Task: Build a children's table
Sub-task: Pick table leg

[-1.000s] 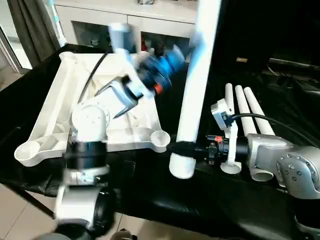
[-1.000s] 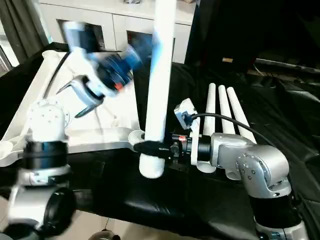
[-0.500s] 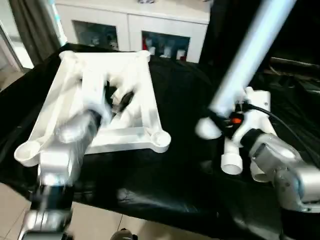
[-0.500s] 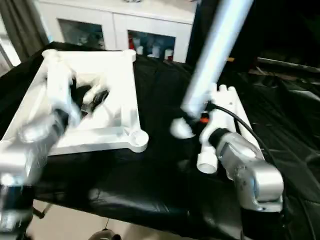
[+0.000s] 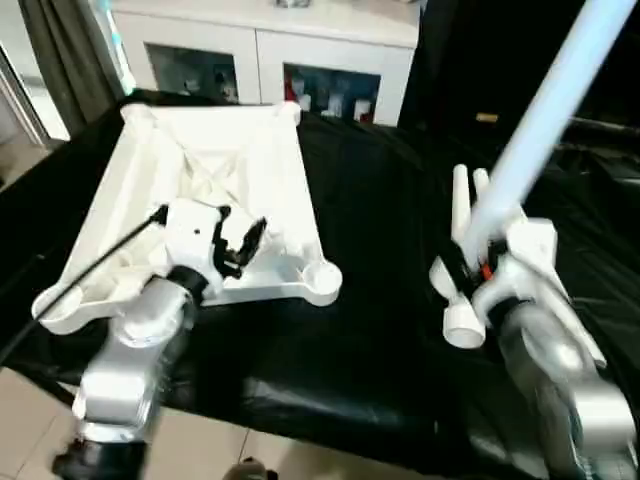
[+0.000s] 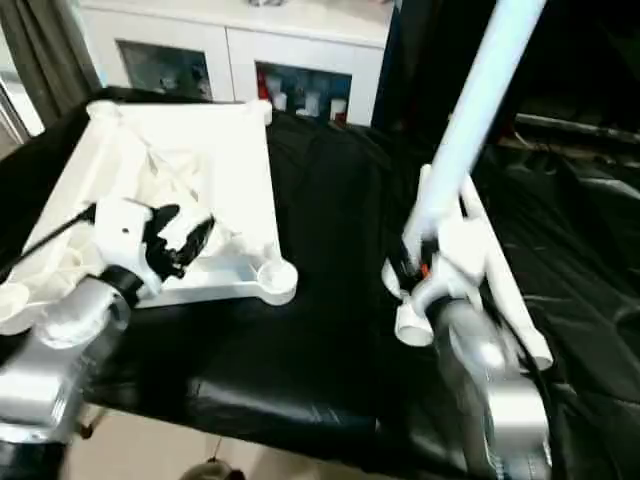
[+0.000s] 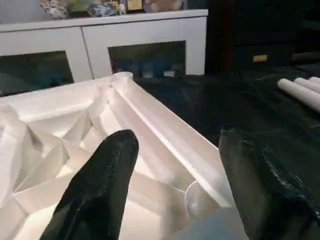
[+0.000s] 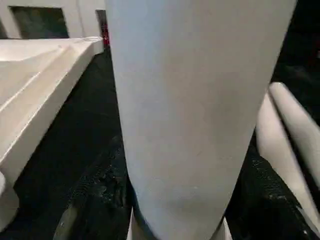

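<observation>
Silver forearms (image 5: pixel 140 345), black fingers (image 7: pixel 97 187), black cables.

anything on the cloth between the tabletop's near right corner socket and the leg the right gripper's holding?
Nothing: in the left eye view just bare black cloth lies between the corner socket and the held leg.

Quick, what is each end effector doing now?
Left end effector: open, empty, over the tabletop.
Right end effector: closed on a leg.

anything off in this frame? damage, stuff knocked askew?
Nothing stands out. The tabletop lies underside up on the black-draped table, undamaged. The right end effector holds one leg tilted in the air; spare legs lie side by side. The left end effector is open over the tabletop.
</observation>
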`<state>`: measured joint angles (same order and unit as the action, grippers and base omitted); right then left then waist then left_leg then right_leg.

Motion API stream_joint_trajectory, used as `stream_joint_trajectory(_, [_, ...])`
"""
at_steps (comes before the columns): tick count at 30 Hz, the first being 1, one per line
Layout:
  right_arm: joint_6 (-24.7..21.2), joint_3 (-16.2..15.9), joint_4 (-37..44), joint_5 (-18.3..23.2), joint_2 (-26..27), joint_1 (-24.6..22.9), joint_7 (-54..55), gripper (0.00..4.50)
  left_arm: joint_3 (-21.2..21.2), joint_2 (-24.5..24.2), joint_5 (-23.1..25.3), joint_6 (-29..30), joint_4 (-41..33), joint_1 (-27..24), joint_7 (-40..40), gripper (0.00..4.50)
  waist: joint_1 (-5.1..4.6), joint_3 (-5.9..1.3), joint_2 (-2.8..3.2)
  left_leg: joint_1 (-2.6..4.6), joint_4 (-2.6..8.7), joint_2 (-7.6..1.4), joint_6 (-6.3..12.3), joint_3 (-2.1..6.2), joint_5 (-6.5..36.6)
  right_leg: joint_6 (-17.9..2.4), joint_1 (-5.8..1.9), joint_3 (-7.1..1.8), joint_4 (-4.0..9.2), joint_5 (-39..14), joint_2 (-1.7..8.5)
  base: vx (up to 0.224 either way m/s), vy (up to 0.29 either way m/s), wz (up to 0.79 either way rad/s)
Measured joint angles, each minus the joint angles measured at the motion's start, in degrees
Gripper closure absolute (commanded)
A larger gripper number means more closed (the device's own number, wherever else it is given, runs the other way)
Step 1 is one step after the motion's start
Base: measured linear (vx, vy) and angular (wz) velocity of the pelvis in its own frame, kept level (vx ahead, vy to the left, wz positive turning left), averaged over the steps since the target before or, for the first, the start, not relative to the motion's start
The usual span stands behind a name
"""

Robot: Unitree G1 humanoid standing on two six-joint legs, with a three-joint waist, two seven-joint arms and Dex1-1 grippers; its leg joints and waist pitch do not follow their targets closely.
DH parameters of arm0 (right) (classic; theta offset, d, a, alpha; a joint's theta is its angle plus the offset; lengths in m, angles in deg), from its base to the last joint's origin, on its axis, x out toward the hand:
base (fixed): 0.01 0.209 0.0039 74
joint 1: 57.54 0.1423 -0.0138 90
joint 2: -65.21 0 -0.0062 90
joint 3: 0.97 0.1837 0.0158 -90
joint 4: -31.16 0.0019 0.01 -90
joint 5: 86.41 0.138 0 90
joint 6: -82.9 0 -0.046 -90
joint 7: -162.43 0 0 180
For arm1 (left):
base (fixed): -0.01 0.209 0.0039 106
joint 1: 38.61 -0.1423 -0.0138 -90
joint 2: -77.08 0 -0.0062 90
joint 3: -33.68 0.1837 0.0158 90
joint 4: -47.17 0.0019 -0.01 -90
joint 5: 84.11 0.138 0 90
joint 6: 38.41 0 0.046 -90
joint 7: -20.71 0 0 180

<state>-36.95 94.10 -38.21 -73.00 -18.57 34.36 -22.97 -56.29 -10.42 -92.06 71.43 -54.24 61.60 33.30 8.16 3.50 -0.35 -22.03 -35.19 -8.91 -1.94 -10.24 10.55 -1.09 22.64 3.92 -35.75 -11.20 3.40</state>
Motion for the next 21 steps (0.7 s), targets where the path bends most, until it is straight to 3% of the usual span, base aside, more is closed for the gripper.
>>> stream_joint_trajectory(1, [0.08,0.59,0.48,0.51,0.21,-0.60,-0.01,2.58,0.07,0.30,0.45,-0.10,-0.28,-0.62,-0.54,1.50,0.20,-0.15,0.25,-0.06,-0.79,-0.02,0.77,0.61,0.48,0.16,-0.05,-0.09,-0.12,-0.03,0.04,0.003,0.070,-0.12])
stream_joint_trajectory(2, [0.07,1.39,1.21,0.82,0.82,-1.16,0.08,2.58,0.29,0.58,1.01,-0.11,-0.41,-1.32,-1.10,1.50,0.46,-0.39,0.64,-0.52,-2.57,-0.05,1.89,2.36,1.19,0.54,-0.09,-0.16,-0.25,-0.02,0.22,0.003,0.070,-0.12])
stream_joint_trajectory(3, [0.07,1.69,1.51,0.99,1.00,-1.41,0.19,2.58,0.37,0.63,1.13,-0.04,-0.50,-1.66,-1.38,1.50,0.51,-0.50,0.82,-0.91,-3.23,-0.11,2.54,3.58,1.60,0.98,-0.08,-0.15,-0.40,0.01,0.66,-0.003,0.117,-0.14])
stream_joint_trajectory(4, [0.06,1.93,1.65,1.07,1.29,-1.54,0.52,2.58,0.36,0.78,1.27,0.09,-0.85,-1.95,-1.76,1.50,0.50,-0.59,0.96,-1.02,-3.12,-0.37,2.72,4.31,1.75,1.52,-0.07,-0.20,-0.50,0.08,1.17,-0.019,0.176,-0.04])
stream_joint_trajectory(6, [0.08,2.09,1.55,0.54,2.74,-1.58,1.99,2.58,0.29,0.72,1.85,0.13,-1.80,-2.81,-2.20,1.50,-0.14,-0.70,1.18,-0.84,-2.73,-0.17,1.48,3.26,1.17,2.10,-0.25,-0.58,0.02,0.18,2.28,-0.023,0.193,0.01])
stream_joint_trajectory(8, [0.41,1.05,1.10,0.45,3.61,-1.21,2.44,2.58,-0.29,-0.01,2.59,0.14,-2.33,-3.84,-2.56,1.50,-1.62,-0.67,1.39,-0.50,-2.14,0.67,2.00,2.02,0.88,1.49,-0.31,-1.06,0.86,-0.18,2.62,-0.033,0.242,0.05])
stream_joint_trajectory(9, [0.92,0.06,1.03,0.43,4.08,-1.09,2.32,2.58,-0.92,-0.59,2.99,0.14,-2.39,-4.27,-3.05,1.50,-2.87,-0.60,1.50,-0.48,-1.69,1.53,2.86,1.56,0.67,-0.33,0.07,-0.94,-0.25,-1.68,3.22,-0.055,0.261,0.08])
stream_joint_trajectory(10, [1.50,-0.57,0.96,0.35,3.97,-1.08,2.09,2.58,-1.34,-0.72,3.14,0.19,-2.57,-4.36,-3.22,1.50,-3.50,-0.61,1.49,-0.42,-1.47,1.94,3.38,0.90,0.54,-0.75,0.51,0.16,-2.13,-2.98,3.31,-0.066,0.216,0.07])
stream_joint_trajectory(11, [1.82,-0.74,0.86,0.29,3.82,-1.08,1.75,2.58,-1.70,-0.72,3.19,0.27,-2.75,-4.41,-3.47,1.50,-4.04,-0.58,1.18,-0.18,-1.24,2.54,3.90,0.26,0.37,-0.32,0.33,1.12,-3.55,-3.64,2.89,-0.066,0.216,0.07])
stream_joint_trajectory(12, [2.19,-0.73,0.62,0.30,3.62,-1.14,1.23,2.58,-1.65,-0.51,3.95,0.40,-3.83,-4.84,-4.25,1.50,-4.72,-0.60,0.48,-0.08,-0.74,3.59,4.54,-0.81,-0.01,0.50,-0.33,1.39,-3.67,-3.17,2.41,-0.079,0.151,-0.03])
stream_joint_trajectory(13, [2.54,-0.37,0.50,0.31,3.22,-1.59,1.07,2.58,-1.12,0.00,4.93,0.43,-4.26,-4.94,-4.80,1.50,-4.93,-0.45,0.56,0.01,-0.61,3.66,4.63,-1.54,-0.10,1.51,-0.55,0.36,-2.97,-2.56,2.38,-0.082,0.110,0.13])
stream_joint_trajectory(14, [2.56,0.28,-0.12,0.28,2.99,-1.96,1.12,2.58,0.66,0.70,5.48,0.53,-5.00,-5.23,-4.97,1.50,-4.69,-0.29,0.68,0.00,-1.43,3.73,3.82,-1.64,1.43,2.32,-0.57,0.07,-2.25,-2.04,3.15,-0.082,0.110,0.13])
stream_joint_trajectory(15, [2.52,0.49,-0.62,0.20,2.88,-1.87,1.14,2.58,1.39,1.39,5.35,0.73,-5.47,-5.71,-4.99,1.50,-4.49,-0.04,1.59,0.13,-3.20,3.80,2.56,1.69,2.68,2.49,-0.96,0.58,-1.79,-1.87,3.29,-0.056,0.144,-0.11])
stream_joint_trajectory(16, [2.46,0.56,-0.72,0.22,2.97,-1.66,1.11,2.58,1.17,2.25,5.02,1.20,-5.68,-6.10,-5.29,1.50,-5.01,0.03,2.92,-0.03,-4.40,3.16,2.05,3.54,2.56,2.52,-1.72,2.33,-1.31,-1.87,3.59,-0.023,0.186,-0.32])
stream_joint_trajectory(17, [2.39,0.41,-0.77,0.32,3.84,-1.72,1.09,2.58,0.91,2.79,4.73,1.64,-5.62,-6.10,-5.56,1.50,-6.03,0.19,3.74,-0.24,-4.59,2.95,2.06,4.27,2.62,2.36,-1.84,2.59,-1.21,-2.19,2.95,-0.023,0.186,-0.32])
stream_joint_trajectory(18, [2.14,-0.43,-0.79,0.53,4.63,-1.97,0.99,2.58,0.89,2.93,4.60,1.81,-5.62,-5.98,-5.98,1.50,-6.85,0.19,3.81,-0.39,-4.19,2.91,2.05,4.98,2.62,1.70,-1.71,1.23,-2.71,-3.40,1.42,-0.051,0.146,-0.07])
stream_joint_trajectory(19, [1.94,-0.70,-0.79,0.54,4.51,-1.98,0.82,2.58,1.08,2.97,4.76,1.82,-5.61,-5.91,-6.19,1.50,-6.98,0.19,3.99,-0.58,-3.65,2.63,1.90,5.34,2.52,1.58,-1.41,1.17,-5.19,-3.46,0.44,-0.091,0.057,0.02])
stream_joint_trajectory(20, [1.82,-0.56,-0.78,0.64,4.12,-1.95,0.62,2.58,1.42,3.12,4.92,1.99,-5.69,-5.92,-6.31,1.50,-7.07,-0.04,3.98,-0.68,-2.92,2.15,1.52,5.35,2.29,1.54,-1.38,1.35,-6.78,-3.48,-0.55,-0.091,0.057,0.02])
stream_joint_trajectory(21, [1.73,-0.31,-0.74,0.74,3.28,-1.54,0.42,2.58,1.77,3.12,5.06,2.34,-6.11,-6.36,-6.41,1.50,-6.93,-0.51,3.30,-0.96,-1.80,2.05,1.28,5.46,2.14,1.49,-2.10,1.47,-6.97,-3.54,-1.31,-0.084,-0.028,-0.04])
